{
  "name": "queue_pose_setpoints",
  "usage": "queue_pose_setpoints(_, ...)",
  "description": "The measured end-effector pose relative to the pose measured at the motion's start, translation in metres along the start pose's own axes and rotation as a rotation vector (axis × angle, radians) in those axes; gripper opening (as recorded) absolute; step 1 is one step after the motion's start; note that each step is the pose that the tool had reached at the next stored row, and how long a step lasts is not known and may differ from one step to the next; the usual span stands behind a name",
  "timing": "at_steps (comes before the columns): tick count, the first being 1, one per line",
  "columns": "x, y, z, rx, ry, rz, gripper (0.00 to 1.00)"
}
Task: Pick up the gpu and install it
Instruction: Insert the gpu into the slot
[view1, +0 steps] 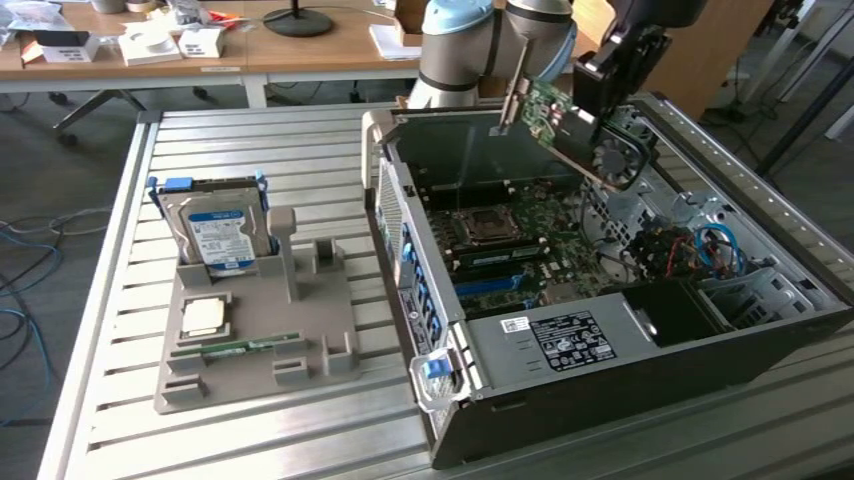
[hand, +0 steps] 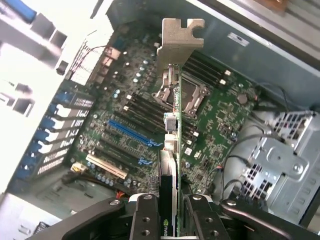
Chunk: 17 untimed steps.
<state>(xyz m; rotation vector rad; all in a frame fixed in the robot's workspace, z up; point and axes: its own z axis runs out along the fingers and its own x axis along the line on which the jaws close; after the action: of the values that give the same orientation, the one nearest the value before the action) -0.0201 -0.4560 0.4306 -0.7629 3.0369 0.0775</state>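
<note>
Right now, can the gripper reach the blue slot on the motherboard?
Probably yes: the gripper, shut on the gpu, hangs over the open case, and nothing covers the blue slot below.

One thin silver-bracketed gpu card (view1: 561, 120), one open black computer case (view1: 641, 400), one silver blue-labelled hard drive (view1: 220, 240), one narrow green memory stick (view1: 247, 347), one square processor (view1: 203, 316) and one grey holder (view1: 254, 385) are counted.

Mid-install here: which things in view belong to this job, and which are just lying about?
Job: gpu, clamped in the end effector; motherboard in the open case.
Lying about: hard drive, memory stick, processor chip, all on the grey holder.
</note>
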Motion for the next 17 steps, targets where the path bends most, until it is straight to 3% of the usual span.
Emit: queue_pose_setpoints(17,0.0000,-0.0001,0.0015,-0.0048,0.0151,-0.310,0.26)
